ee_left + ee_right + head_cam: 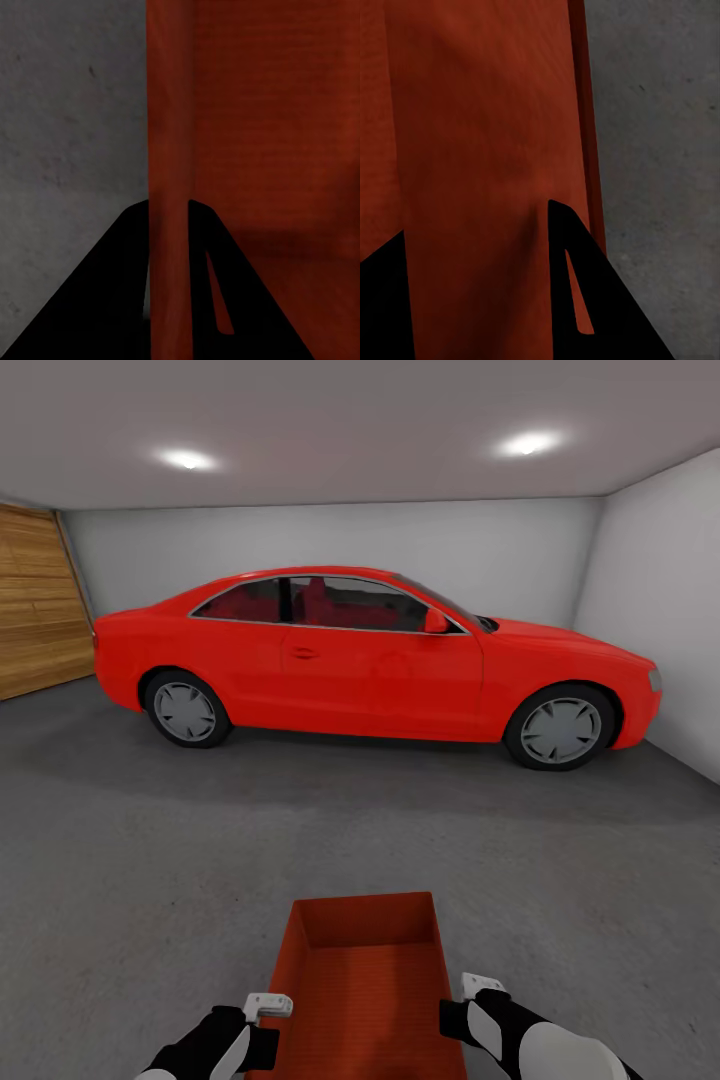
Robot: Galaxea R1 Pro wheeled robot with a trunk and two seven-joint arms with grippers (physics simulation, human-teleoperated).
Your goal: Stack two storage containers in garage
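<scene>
Left gripper (pixel 268 1006): clamped on the container's left wall, which was seen between its dark fingers (pixel 112 300) in the left wrist view.
Storage container (pixel 365 980): orange-red, thin-walled, lidless, slightly tapered; held between both arms low at centre, above the floor.
Right gripper (pixel 480 988): closed on the right wall, black fingers (pixel 577 300) either side.
Floor (pixel 150 860): dark grey, matte, rough.
Car (pixel 370 655): glossy red coupe, parked well beyond.
Door (pixel 35 600): wood-panelled, far left.

My arms: glossy white shells over black joints, left arm (pixel 205 1048), right arm (pixel 535 1038). Small white blocks at the wrists. In wrist views, my fingers (pixel 112 300) are flat black wedges.
</scene>
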